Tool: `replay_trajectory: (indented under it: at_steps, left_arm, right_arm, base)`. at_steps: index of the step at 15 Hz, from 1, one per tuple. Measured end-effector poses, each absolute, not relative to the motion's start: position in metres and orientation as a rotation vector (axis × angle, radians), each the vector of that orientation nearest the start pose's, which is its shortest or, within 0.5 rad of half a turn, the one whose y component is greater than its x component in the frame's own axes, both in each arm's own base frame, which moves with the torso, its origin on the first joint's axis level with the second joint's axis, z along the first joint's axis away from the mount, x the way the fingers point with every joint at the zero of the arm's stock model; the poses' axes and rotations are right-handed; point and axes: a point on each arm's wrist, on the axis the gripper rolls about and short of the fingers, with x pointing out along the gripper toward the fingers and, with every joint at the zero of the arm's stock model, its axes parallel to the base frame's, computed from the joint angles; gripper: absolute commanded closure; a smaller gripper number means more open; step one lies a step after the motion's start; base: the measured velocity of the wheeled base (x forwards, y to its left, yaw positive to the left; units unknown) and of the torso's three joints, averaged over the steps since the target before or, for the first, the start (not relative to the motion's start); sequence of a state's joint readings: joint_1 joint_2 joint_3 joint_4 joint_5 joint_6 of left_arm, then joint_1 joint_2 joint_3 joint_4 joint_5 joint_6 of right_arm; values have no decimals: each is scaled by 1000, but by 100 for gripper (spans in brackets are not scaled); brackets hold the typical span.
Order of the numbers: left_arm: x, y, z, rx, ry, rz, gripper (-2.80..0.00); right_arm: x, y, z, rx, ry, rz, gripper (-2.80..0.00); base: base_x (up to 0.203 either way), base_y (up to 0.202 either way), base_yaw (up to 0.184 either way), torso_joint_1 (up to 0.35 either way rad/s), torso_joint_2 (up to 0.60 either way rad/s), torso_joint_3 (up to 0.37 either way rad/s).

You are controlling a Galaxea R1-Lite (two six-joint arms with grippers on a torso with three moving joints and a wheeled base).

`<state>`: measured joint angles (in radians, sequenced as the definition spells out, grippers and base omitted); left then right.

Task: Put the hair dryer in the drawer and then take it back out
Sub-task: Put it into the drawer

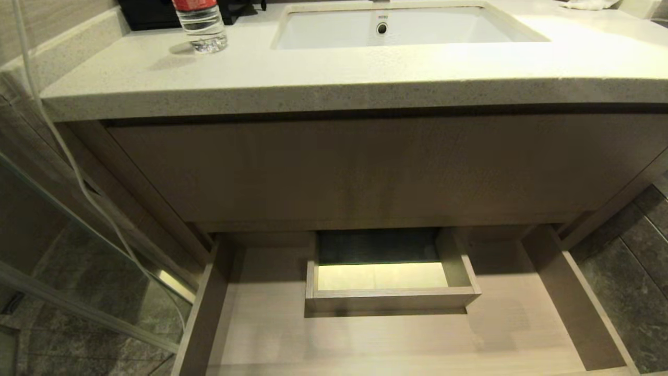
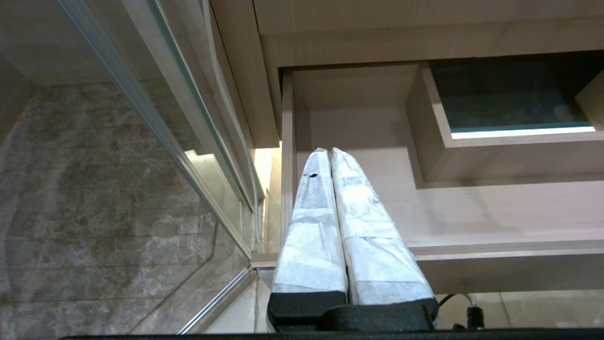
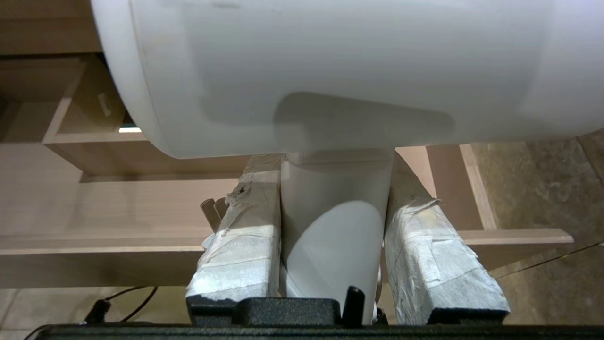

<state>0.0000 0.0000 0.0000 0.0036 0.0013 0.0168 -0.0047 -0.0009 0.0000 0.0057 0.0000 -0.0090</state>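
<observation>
Drawer (image 1: 365, 334) open and bare; right fingers (image 3: 243, 250) pinching hair dryer (image 3: 335, 226) handle, left fingers (image 2: 349, 222) pressed together: placing not yet done.

The white hair dryer (image 3: 330, 71) is hanging above the drawer (image 1: 553, 271) — light wood-grain, standing pulled open — its straight handle pinched between padded jaws.

Hair dryer (image 3: 330, 71) smooth matt plastic; drawer (image 1: 396, 344) pale matt wood-grain.
</observation>
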Motion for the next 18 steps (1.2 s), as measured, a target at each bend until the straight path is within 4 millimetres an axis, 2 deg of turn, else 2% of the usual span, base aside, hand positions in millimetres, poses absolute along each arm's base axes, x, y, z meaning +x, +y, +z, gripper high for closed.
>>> replay_trajectory:
  at_steps: [14, 15, 18]
  left_arm:
    - [-23, 0, 75, 17, 3, 1, 0]
    - [-23, 0, 75, 17, 3, 1, 0]
    - [-23, 0, 75, 17, 3, 1, 0]
  right_arm:
    - [-24, 0, 77, -14, 7, 1, 0]
    - [-27, 0, 84, -14, 11, 12, 0]
    - [-41, 1, 124, -11, 22, 53, 0]
  base:
    - [0, 0, 0, -4, 21, 15]
    - [0, 0, 0, 0, 0, 0]
    - [0, 0, 0, 0, 0, 0]
